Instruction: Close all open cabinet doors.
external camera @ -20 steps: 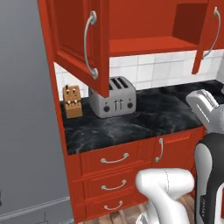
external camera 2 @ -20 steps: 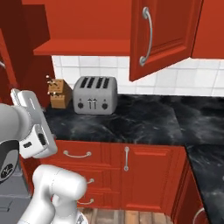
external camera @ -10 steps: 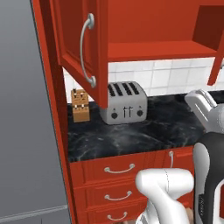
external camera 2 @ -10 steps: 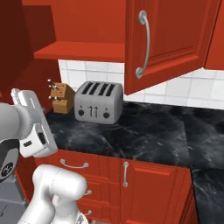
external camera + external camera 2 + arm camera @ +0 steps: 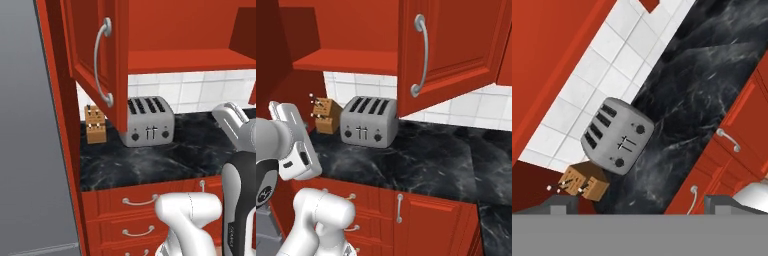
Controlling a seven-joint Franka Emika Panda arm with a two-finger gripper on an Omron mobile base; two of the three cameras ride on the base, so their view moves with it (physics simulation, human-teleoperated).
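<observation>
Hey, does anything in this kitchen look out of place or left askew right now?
Yes: the red cabinet door above the counter hangs open, swung out in front of the toaster and knife block, leaving the shelf exposed. A second door also stands open on the other side. Nothing looks spilled or damaged.

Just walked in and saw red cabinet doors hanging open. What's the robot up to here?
The robot arm faces a black marble counter with a toaster and a knife block. It is handling nothing: its gripper is open and empty. Above the counter, the left cabinet door and the right cabinet door both stand swung open, exposing a bare shelf. Neither has been closed yet.
</observation>
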